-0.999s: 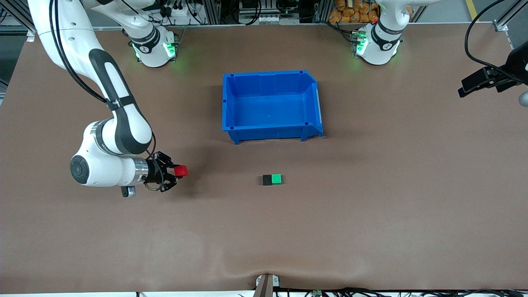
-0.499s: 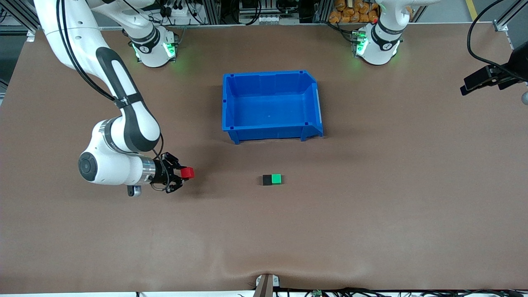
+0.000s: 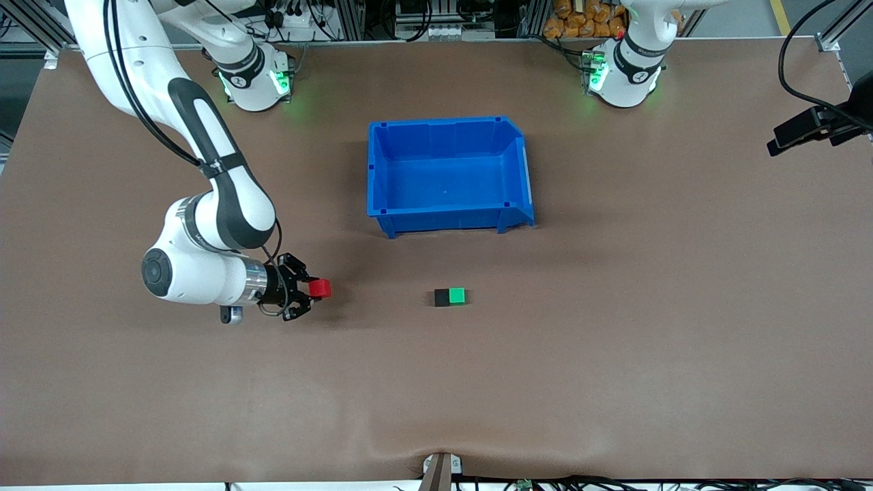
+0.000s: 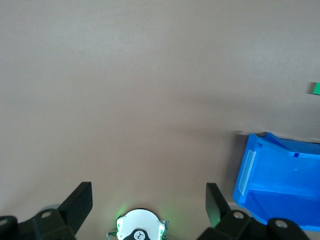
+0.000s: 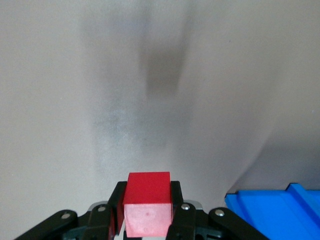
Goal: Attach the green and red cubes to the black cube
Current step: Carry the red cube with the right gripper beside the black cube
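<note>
The red cube [image 3: 320,288] [image 5: 148,199] is pinched between the fingers of my right gripper [image 3: 314,290] [image 5: 147,207], which is shut on it well above the table toward the right arm's end. The black cube [image 3: 442,297] and the green cube [image 3: 457,296] lie touching side by side on the table, nearer the front camera than the blue bin; the green one is on the side toward the left arm. My left gripper [image 3: 784,140] [image 4: 148,200] hangs open and empty over the left arm's end of the table. A sliver of the green cube [image 4: 315,88] shows in the left wrist view.
An empty blue bin [image 3: 518,170] [image 4: 250,170] [image 5: 270,212] stands mid-table, between the robot bases and the cube pair. The left arm's base [image 4: 139,227] shows between the left fingers. Bare brown tabletop lies between the red cube and the black cube.
My right arm has carried the red cube a short way toward the black and green pair. The left gripper has drifted slightly toward the table's end. The pair has not moved.
</note>
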